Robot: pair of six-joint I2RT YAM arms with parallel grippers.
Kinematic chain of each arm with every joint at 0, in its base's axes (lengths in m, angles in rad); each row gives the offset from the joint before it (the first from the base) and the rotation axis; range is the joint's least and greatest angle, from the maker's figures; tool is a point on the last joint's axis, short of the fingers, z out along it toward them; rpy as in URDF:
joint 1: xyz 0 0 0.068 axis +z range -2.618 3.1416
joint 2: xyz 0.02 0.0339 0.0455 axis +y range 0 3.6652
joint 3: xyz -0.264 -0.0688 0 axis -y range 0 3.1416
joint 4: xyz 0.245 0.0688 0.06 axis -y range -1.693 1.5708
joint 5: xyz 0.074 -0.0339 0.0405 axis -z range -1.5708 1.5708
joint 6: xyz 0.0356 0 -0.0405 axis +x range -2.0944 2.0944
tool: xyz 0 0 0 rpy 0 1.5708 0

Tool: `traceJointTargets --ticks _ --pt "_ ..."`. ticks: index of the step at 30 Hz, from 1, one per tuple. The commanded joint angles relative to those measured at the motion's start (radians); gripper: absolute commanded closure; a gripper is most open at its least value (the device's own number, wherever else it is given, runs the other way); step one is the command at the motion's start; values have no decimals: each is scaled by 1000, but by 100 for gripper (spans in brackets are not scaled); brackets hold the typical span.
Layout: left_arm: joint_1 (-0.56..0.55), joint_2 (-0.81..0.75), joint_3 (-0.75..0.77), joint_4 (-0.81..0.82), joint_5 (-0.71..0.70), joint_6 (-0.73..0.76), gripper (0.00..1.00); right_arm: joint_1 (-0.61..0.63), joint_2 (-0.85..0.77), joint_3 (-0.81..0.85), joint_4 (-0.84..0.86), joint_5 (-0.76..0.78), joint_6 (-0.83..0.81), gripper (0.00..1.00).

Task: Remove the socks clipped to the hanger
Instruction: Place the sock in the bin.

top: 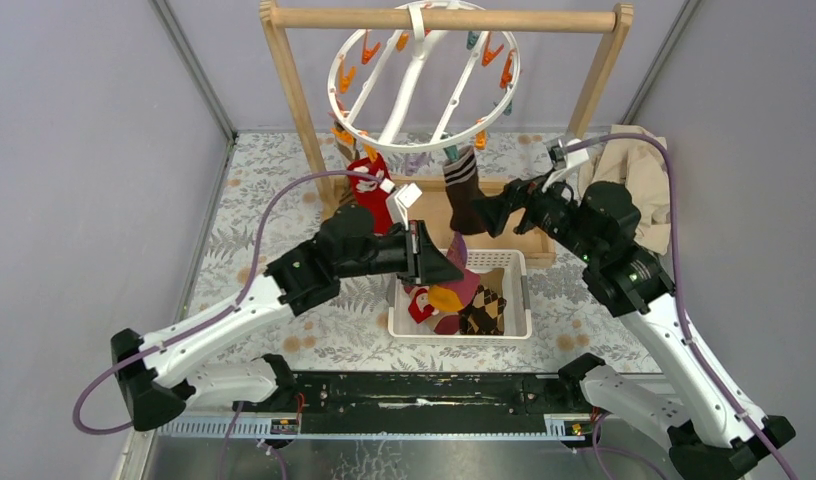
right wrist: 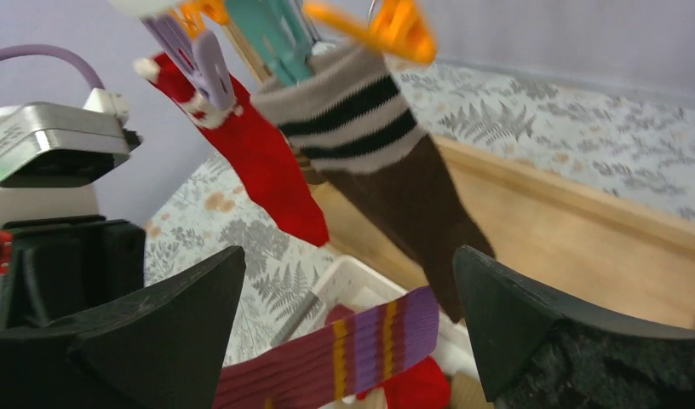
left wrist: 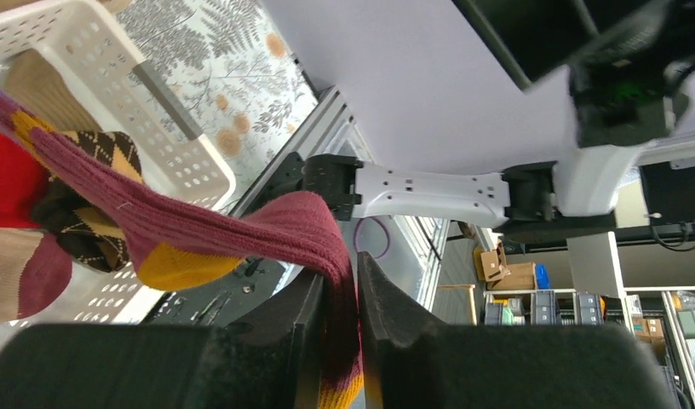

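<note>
The white ring hanger [top: 424, 75] with orange and teal clips hangs from a wooden rack. A red sock with white figures [top: 372, 190] and a brown-striped sock [top: 464, 190] hang clipped to it; both show in the right wrist view, red [right wrist: 272, 166] and brown-striped [right wrist: 387, 162]. My left gripper [top: 442, 265] is shut on a maroon sock with purple and orange stripes [left wrist: 242, 230] above the white basket [top: 524, 300]. My right gripper [top: 489, 213] is open just right of the brown-striped sock, not touching it.
The basket holds several socks, among them a brown argyle one [top: 484, 310] and a red one [top: 421, 303]. The wooden rack frame [top: 289, 100] stands behind it. A tan cloth [top: 634, 160] lies at the back right.
</note>
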Motion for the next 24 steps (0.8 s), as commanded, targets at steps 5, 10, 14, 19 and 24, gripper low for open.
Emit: traceJointTargets --ticks 5,10,14,19,24 --pt "-7 108 -96 125 -3 8 71 3 -112 -65 -151 71 15 0" --pt "-6 128 -162 80 -56 29 65 3 -125 -113 -146 62 36 0" --pt "-3 109 -182 -37 -177 64 31 4 -100 -134 -126 62 44 0" --pt "-2 65 -150 -170 -298 111 1 4 -61 -178 -33 85 32 0" --pt "-1 26 -65 -285 -382 154 2 2 -4 -215 98 123 38 0"
